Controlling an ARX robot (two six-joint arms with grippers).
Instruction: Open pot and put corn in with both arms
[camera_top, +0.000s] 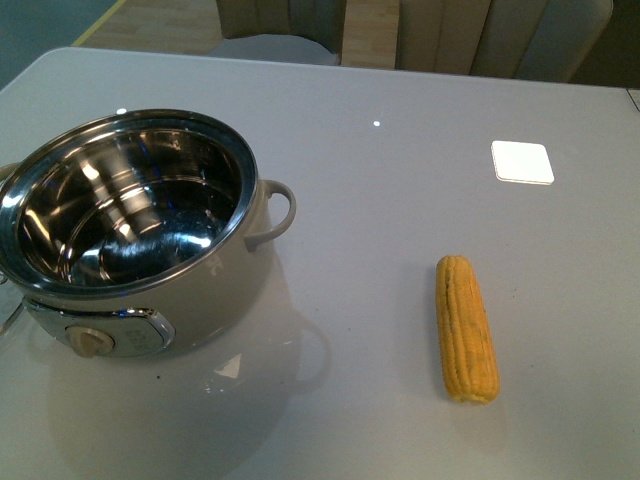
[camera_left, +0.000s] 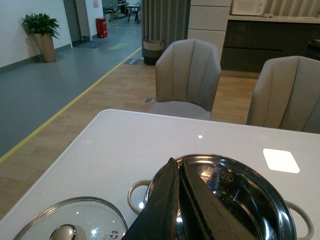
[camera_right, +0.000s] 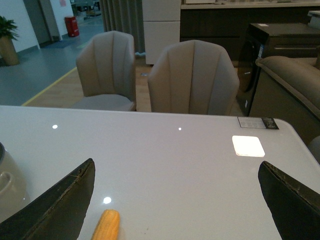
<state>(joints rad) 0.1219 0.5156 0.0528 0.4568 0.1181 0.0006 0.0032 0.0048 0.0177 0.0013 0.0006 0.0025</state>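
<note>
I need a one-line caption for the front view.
Lidless pot on the grey table, the corn cob lying apart to its right.

The pot (camera_top: 225, 275) stands left on the table (camera_top: 400, 200); the corn (camera_top: 466, 328) lies well apart, right.

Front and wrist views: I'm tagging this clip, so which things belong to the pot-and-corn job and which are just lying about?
Job:
pot, already open
corn, on the table
glass lid, set down beside the pot
left gripper, shut
right gripper, open

Lying about:
white square reflection
chairs
potted plant
</note>
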